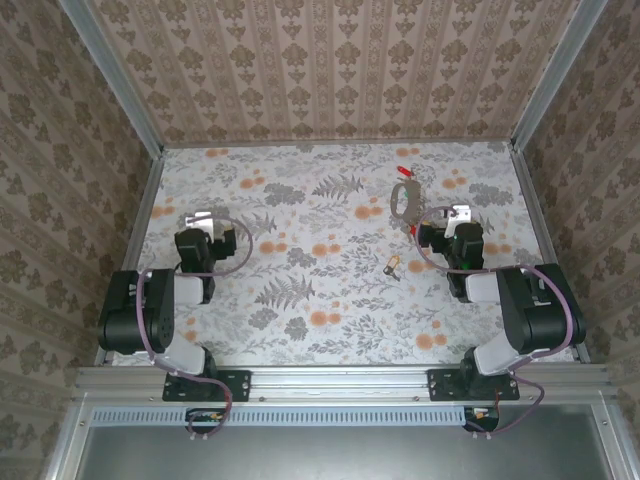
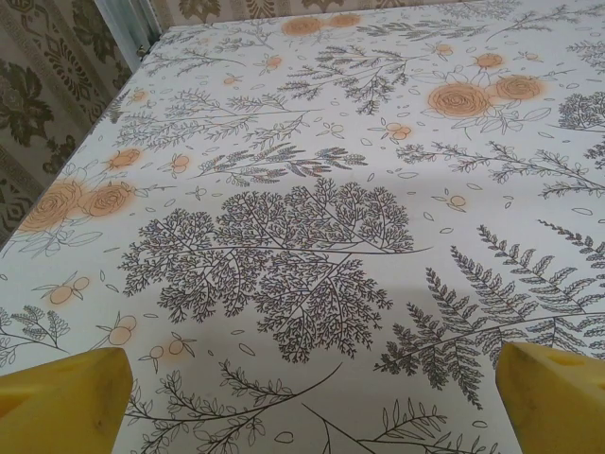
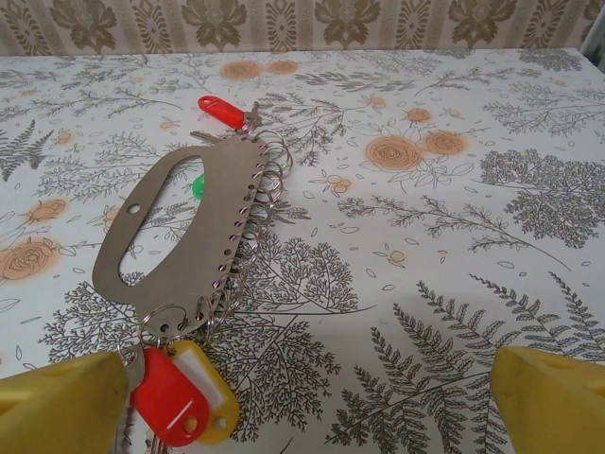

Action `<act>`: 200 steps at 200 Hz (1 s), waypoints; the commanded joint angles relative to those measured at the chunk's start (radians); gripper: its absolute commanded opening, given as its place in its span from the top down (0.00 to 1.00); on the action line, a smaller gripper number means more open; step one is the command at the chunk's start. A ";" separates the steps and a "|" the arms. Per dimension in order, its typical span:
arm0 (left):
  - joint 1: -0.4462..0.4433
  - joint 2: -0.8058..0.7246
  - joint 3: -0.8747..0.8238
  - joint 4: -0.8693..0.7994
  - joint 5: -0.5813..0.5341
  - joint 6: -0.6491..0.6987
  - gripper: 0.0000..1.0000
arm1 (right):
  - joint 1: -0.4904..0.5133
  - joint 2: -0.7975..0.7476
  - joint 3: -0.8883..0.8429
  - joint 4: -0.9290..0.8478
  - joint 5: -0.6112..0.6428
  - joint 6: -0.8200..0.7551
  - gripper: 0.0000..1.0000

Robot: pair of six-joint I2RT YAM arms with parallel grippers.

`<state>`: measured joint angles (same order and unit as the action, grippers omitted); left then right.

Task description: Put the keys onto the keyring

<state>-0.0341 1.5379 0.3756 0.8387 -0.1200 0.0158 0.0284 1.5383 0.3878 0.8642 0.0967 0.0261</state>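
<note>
Keyring just ahead of right claw

The tabletop wears a smooth, matt printed covering; whether it is paper or cloth is hard to tell. The keyring is a flat plate of dull grey metal, edged with thin, shiny wire rings. The tags are glossy plastic. The right hand has fingers that look like matt yellow plastic. A lone key looks dark grey.
</note>
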 commanded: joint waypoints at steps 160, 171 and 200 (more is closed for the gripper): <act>-0.017 -0.060 0.056 -0.073 -0.004 0.039 0.00 | 0.031 -0.071 0.045 -0.095 0.151 0.018 0.00; -0.050 -0.122 0.095 -0.200 -0.063 0.053 0.00 | 0.063 -0.126 0.114 -0.274 0.199 -0.012 0.00; -0.160 -0.295 0.181 -0.495 -0.161 0.007 0.00 | 0.122 -0.233 0.218 -0.517 0.270 0.065 0.00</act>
<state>-0.1223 1.3758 0.4732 0.5816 -0.1921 0.0349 0.1177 1.4040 0.5030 0.5941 0.2672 0.0231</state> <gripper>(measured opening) 0.998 0.999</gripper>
